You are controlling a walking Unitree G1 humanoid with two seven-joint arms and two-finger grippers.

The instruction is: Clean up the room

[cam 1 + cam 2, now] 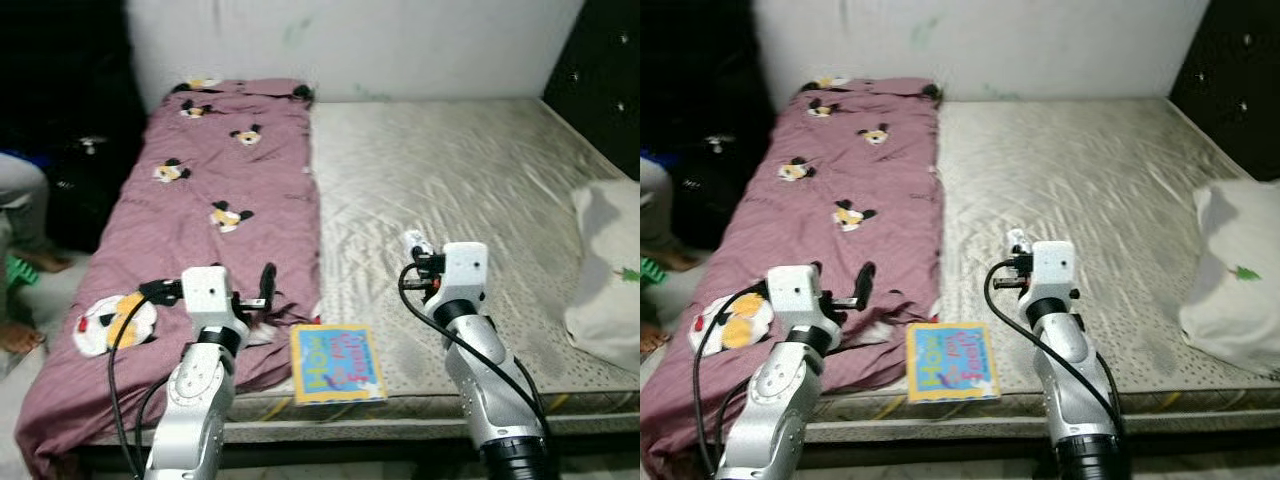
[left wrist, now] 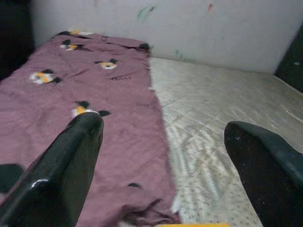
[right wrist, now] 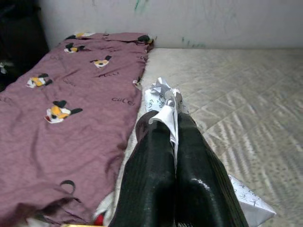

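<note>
Right wrist view shows the right pincer (image 3: 173,142) clenched on a scrap of white paper (image 3: 163,101) above the bare mattress (image 1: 470,180). Over the purple blanket (image 1: 210,190), the left pincer (image 2: 165,156) hangs released, near a book (image 1: 337,364) at the bed's edge.

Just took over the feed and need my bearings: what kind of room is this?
Most likely a bedroom. A bare mattress lies against the wall, a maroon cartoon-print blanket covers its left side, and a pillow sits at the right edge. The right gripper holds crumpled paper.
</note>
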